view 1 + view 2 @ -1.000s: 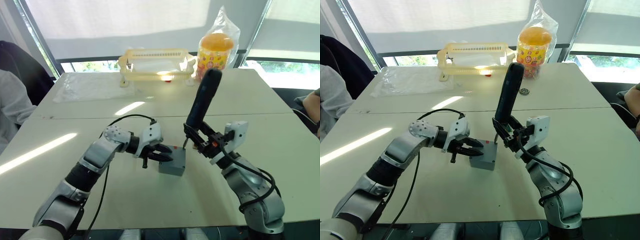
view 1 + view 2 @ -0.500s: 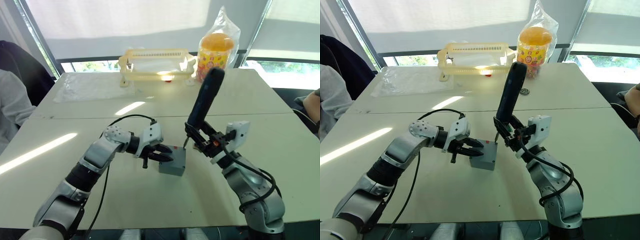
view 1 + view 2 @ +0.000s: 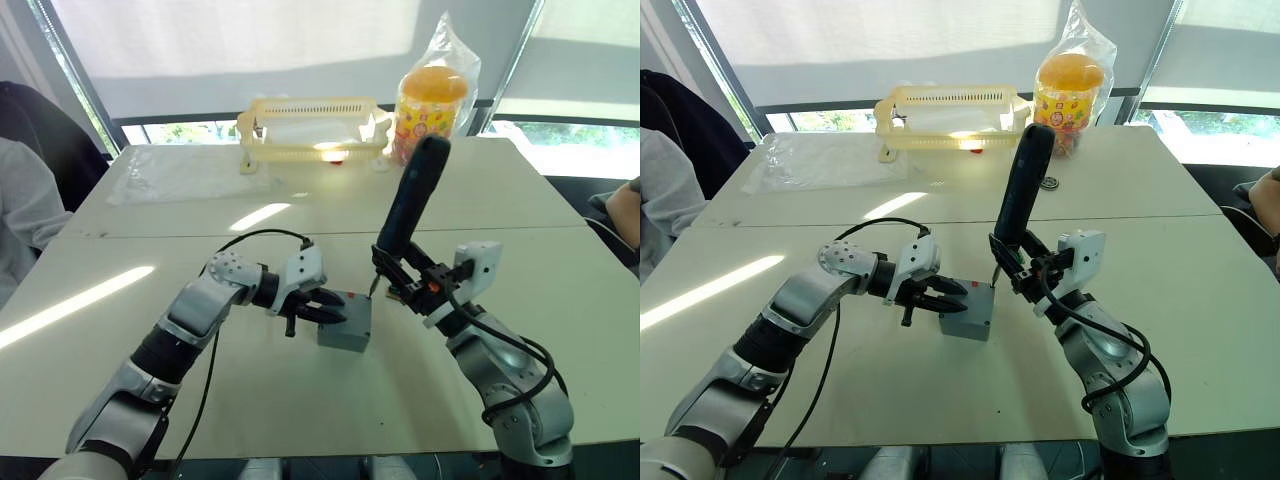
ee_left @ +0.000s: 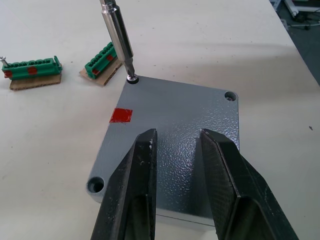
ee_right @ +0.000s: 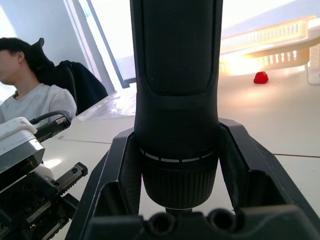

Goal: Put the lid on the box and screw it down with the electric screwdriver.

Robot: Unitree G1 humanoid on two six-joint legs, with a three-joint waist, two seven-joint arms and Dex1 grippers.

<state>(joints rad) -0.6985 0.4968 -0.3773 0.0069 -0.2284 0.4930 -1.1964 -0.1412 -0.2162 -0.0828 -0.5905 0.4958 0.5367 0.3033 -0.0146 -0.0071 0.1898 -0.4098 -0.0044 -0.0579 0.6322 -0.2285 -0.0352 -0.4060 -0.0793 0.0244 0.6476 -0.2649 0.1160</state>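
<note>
Now right gripper [image 5: 176, 165] clamps electric screwdriver [image 3: 410, 195], bit in lid [image 4: 175, 130] corner; left gripper [image 4: 176, 150] parted, pressing lid.

box [image 4: 165, 212] walls: under lid [image 4: 175, 135] | electric screwdriver [image 5: 176, 100] bit: in lid corner

This looks like an office or lab room used for bench work: two pale tabletop [image 3: 300, 400] sections are pushed together in front of a wide window [image 3: 250, 50] with white roller blinds drawn most of the way down. A seated person [image 5: 30, 90] in a white top sits by a dark chair at one side, and the surface carries loose workroom clutter such as a cream plastic basket [image 3: 312, 125], a bagged orange-lidded jar [image 3: 432, 95] and green terminal blocks [image 4: 32, 69] on cardboard scraps.
</note>
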